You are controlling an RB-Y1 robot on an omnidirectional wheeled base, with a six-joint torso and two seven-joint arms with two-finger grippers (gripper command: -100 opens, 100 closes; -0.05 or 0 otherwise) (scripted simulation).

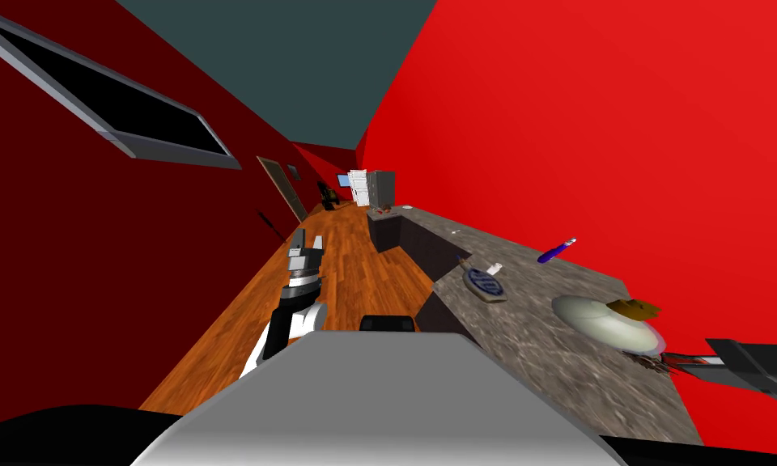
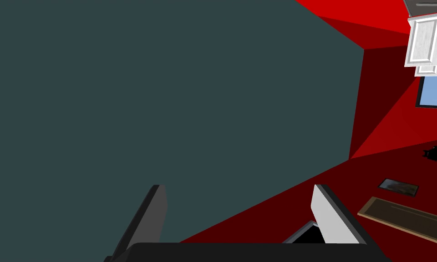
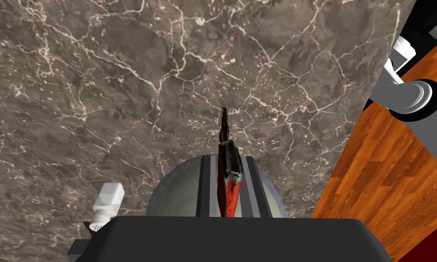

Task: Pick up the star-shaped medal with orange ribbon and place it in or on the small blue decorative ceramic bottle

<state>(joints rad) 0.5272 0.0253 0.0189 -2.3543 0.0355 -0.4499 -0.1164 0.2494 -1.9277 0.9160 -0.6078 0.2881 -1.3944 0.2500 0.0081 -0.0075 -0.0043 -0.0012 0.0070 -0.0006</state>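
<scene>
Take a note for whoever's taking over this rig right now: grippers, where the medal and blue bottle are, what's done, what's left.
Right gripper: shut on the medal, held above the pale dish at the near end of the counter.
Left gripper: open, raised over the floor.
Blue bottle: further along the counter, near the red wall.
Done: pick.
Left: carry the medal to the bottle, release.

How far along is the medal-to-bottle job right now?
Done: right gripper is shut on the thin red-and-black medal, held over the brown marbled counter beside a pale plate. In hand: the carry. Remaining: reaching the small blue bottle farther along the counter and placing the medal. Left gripper is open.
</scene>
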